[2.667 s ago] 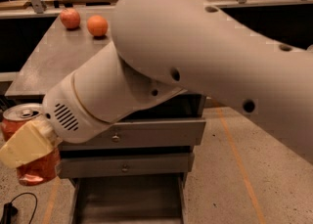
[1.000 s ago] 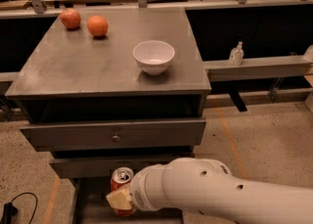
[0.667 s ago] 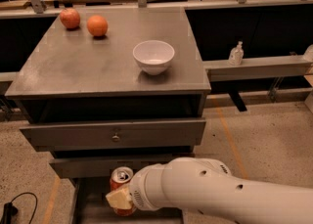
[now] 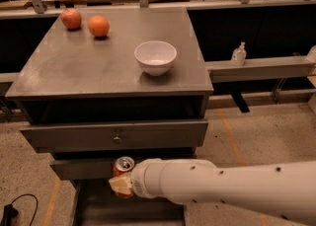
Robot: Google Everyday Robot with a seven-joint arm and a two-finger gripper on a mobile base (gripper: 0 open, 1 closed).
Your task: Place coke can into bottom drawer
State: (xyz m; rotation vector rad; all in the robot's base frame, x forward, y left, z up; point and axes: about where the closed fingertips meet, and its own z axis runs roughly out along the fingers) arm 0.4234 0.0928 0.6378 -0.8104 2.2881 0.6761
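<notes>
Because it has to be lowered in from above, the coke can sits upright in the clamped gripper, directly over the open bottom drawer. Well above the gripper, the grey metal tabletop carries a white bowl and two round fruits; speckled concrete floor surrounds the cabinet.

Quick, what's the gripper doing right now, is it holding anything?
Gripper: closed on the coke can, low in front of the cabinet, above the open bottom drawer.
</notes>
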